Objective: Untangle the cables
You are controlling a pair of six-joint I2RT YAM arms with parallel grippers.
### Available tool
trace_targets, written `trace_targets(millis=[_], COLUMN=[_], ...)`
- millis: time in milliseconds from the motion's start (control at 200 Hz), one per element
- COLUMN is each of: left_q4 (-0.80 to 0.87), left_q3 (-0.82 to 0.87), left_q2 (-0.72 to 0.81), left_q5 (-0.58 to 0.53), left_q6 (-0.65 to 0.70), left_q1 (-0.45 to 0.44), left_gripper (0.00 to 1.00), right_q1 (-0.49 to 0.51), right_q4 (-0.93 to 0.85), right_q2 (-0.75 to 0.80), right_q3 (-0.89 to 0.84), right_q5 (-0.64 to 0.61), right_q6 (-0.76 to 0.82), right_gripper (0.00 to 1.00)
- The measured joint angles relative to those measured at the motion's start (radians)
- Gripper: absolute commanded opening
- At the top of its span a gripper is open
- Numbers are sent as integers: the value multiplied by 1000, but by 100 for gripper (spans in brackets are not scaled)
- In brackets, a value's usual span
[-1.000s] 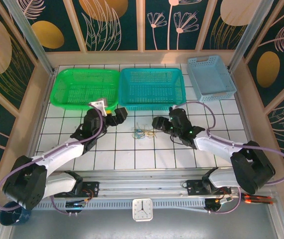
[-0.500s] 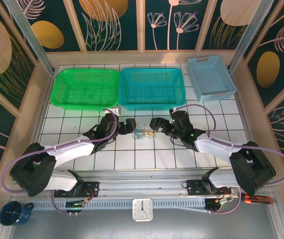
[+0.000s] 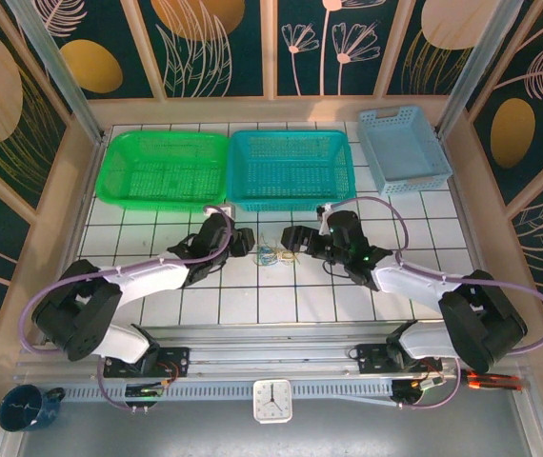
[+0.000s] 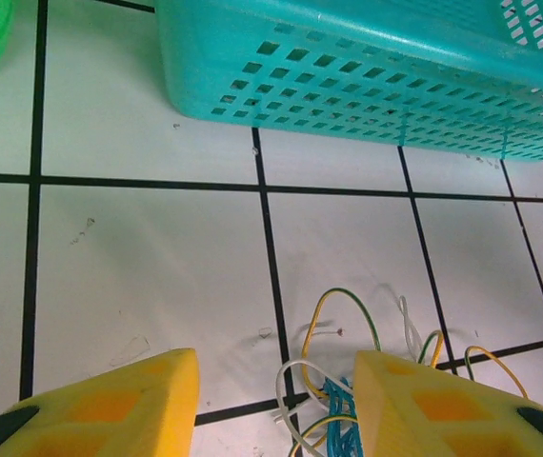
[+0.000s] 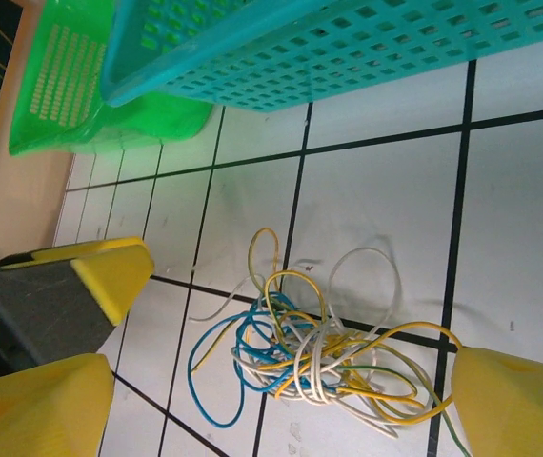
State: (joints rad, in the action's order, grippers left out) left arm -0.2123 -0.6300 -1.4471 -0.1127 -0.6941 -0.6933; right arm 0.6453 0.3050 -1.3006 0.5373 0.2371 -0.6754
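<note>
Cables (image 5: 319,352) tangled | left gripper (image 4: 276,386) jaws parted short of them | right gripper (image 5: 281,400) jaws spread wide

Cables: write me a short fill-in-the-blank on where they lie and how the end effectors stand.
The teal basket stands ____ the green basket and the pale blue basket. The cables lie in front of the ____ basket. The left end effector and right end effector both have jaws standing ____.
Missing: between; teal; open.

Tangled cables (image 4: 331,428) between parted yellow jaws on white tiles (image 4: 148,257), teal basket (image 4: 367,67) beyond.
</note>
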Motion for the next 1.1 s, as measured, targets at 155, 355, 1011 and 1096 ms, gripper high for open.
trace_targets(millis=[155,355,1011,1096], left_q4=[0,0,0,0], left_q3=[-4,-5,-51,-51], left_q2=[-22,-42,-119,-125], left_q5=[12,26,26,26], left_q6=[-4,-13,-30,-33], left_q1=[-9,-21,-44,-45], left_gripper=[45,43,31,30], right_q1=[1,-25,-36,-36], right_q4=[0,-10,-16,-16], right_q2=[8,53,55,55], right_q3=[-3,-13,-47,-53], right_q5=[-28,-70,-79,-78], right_q6=[3,-35,-45,-45], right_gripper=[99,99,99,99])
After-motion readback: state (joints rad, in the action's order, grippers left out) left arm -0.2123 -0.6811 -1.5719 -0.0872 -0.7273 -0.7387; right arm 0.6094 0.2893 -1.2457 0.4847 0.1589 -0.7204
